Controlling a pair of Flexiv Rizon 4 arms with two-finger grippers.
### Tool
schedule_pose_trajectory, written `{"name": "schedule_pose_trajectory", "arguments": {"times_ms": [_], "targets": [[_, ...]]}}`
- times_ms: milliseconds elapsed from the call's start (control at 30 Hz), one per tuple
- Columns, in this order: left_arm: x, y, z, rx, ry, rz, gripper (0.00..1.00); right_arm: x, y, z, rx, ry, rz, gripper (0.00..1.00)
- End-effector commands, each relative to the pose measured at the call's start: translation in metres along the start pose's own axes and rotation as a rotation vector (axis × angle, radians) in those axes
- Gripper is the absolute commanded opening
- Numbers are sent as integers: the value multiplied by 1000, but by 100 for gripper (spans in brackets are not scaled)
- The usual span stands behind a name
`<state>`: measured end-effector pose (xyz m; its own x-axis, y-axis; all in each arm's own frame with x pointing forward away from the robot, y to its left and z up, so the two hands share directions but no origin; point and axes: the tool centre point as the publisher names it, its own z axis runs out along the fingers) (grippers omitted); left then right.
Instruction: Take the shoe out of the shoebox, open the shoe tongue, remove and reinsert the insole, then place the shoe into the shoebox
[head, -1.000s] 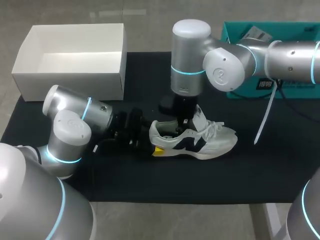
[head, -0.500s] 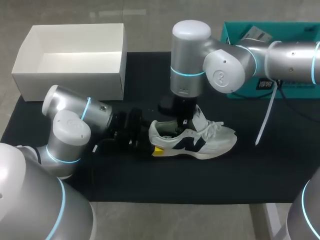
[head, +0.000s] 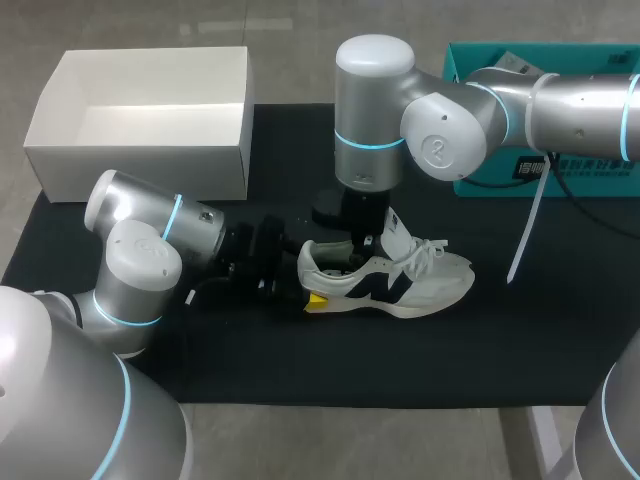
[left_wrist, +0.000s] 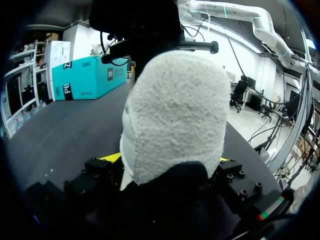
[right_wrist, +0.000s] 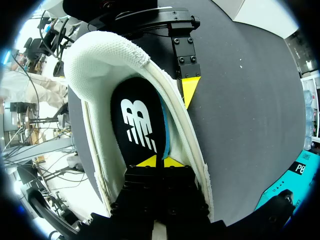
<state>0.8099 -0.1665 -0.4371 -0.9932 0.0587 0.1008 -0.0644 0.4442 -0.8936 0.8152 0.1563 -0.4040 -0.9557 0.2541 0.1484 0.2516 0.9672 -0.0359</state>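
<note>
A white sneaker (head: 425, 285) with a dark side logo lies on its sole on the black mat, toe to the right. My left gripper (head: 306, 288) clamps the heel from both sides; in the left wrist view the fuzzy heel (left_wrist: 175, 115) fills the space between its yellow tips (left_wrist: 112, 157). My right gripper (head: 358, 252) comes down into the shoe's opening. In the right wrist view its fingers (right_wrist: 158, 161) are shut on the black insole (right_wrist: 137, 122), whose blue underside shows at one edge. The white shoebox (head: 140, 150) stands open at the back left.
A black mat (head: 300, 370) covers the table. A teal box (head: 462, 62) stands at the back right behind my right arm, and a white strap (head: 528, 235) hangs from that arm over the mat. Bare mat lies in front of the shoe.
My right arm has shifted slightly to the left and up over the shoe's opening. The left arm and the shoe have stayed put.
</note>
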Motion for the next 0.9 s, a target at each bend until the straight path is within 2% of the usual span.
{"name": "schedule_pose_trajectory", "arguments": {"times_ms": [33,267,667,800,900], "targets": [[-2,3,2,-5,0,-1,0,5,-9,-12,1,-10,-2,0],[-2,3,2,-5,0,-1,0,9,-23,-26,-3,-44,18,0],[-2,3,2,-5,0,-1,0,10,-41,-60,-54,-134,25,0],[-2,3,2,-5,0,-1,0,10,-45,-73,-102,-155,16,0],[-2,3,2,-5,0,-1,0,9,-41,-79,-148,-166,0,0]]}}
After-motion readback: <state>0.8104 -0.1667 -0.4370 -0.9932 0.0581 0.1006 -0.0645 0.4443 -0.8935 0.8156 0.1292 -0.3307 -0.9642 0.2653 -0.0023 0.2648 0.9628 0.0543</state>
